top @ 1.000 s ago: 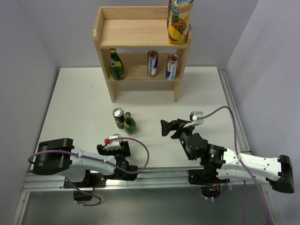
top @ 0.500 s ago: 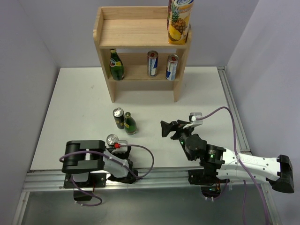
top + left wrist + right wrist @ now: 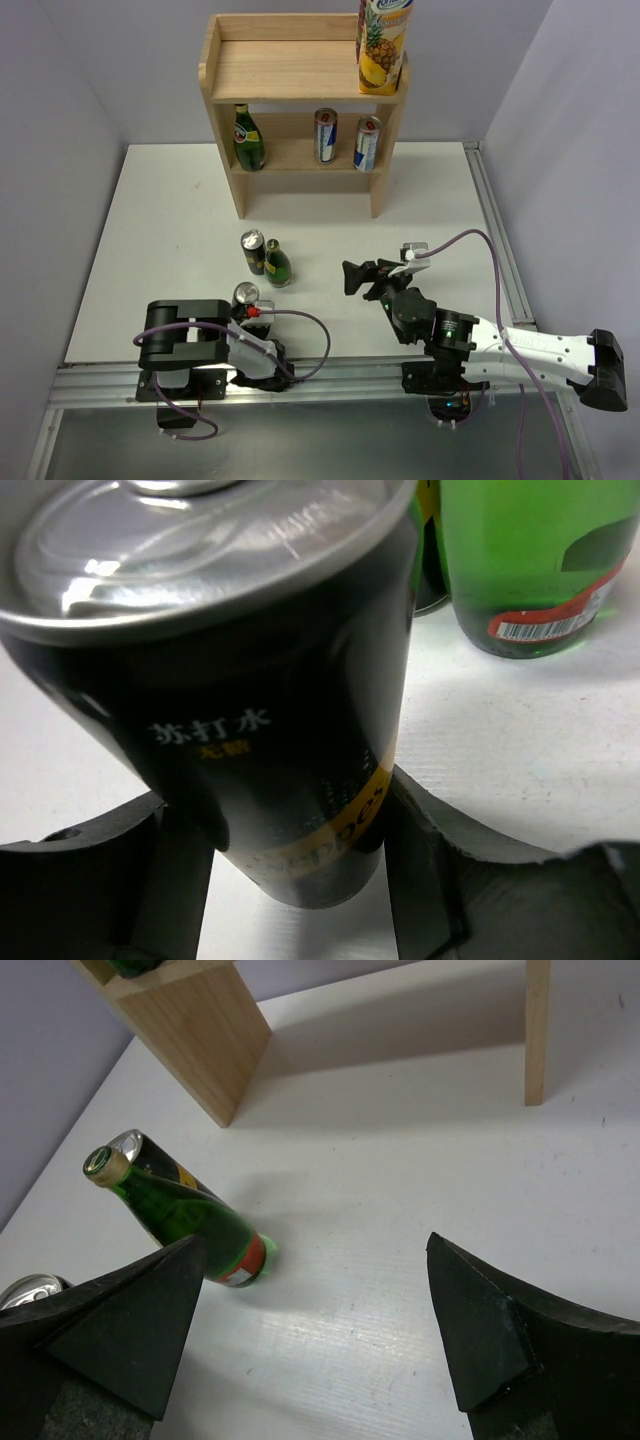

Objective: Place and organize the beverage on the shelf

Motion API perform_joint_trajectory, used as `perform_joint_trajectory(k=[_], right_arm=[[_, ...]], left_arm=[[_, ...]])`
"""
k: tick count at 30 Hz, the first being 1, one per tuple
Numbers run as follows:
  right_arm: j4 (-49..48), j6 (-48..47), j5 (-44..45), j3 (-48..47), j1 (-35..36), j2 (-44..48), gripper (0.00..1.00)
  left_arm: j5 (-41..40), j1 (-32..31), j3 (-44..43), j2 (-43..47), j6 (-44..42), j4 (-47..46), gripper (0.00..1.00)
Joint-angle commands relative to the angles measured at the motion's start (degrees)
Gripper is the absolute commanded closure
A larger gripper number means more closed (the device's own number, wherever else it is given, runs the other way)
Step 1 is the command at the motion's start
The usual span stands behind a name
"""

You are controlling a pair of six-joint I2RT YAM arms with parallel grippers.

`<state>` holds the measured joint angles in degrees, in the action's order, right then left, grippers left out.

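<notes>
The left gripper is clamped on a dark can, a green bottle and another can stand just beyond it, the right gripper hangs spread, and the shelf far ahead holds at least five drinks, so I'd say three remain

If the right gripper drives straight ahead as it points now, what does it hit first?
Probably bare table: the right gripper's open jaws frame only white surface. The green bottle stands left of that line, the shelf farther ahead.
</notes>
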<state>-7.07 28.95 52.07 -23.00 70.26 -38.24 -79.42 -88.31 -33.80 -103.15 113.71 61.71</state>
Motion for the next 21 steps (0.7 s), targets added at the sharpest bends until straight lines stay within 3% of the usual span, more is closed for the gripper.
perform_joint_trajectory(k=[1,4,8,13,18,21], right_arm=[[-1.81,0.93,1.36,0.42,0.32,-0.61,0.02],[-1.89,1.11,1.28,0.5,0.32,-0.78,0.03],[-1.37,1.11,1.19,0.42,0.23,-0.7,0.04],[0.04,1.02,1.1,-0.11,0.32,-0.52,0.06],[1.62,0.67,1.8,-0.73,0.23,0.53,0.06],[2.67,0.49,2.24,-0.81,0.32,1.67,0.06]], left_arm=[[0.14,0.07,0.75,1.29,35.35,-1.69,0.69],[0.67,0.07,0.4,0.41,37.45,-0.55,0.82],[1.19,-0.02,0.05,1.46,37.63,-0.19,0.89],[1.9,-2.73,-3.53,10.24,35.18,4.9,1.0],[1.81,-3.18,-12.75,16.83,24.12,9.99,1.0],[1.37,-3.09,-19.16,17.28,23.57,16.92,1.0]])
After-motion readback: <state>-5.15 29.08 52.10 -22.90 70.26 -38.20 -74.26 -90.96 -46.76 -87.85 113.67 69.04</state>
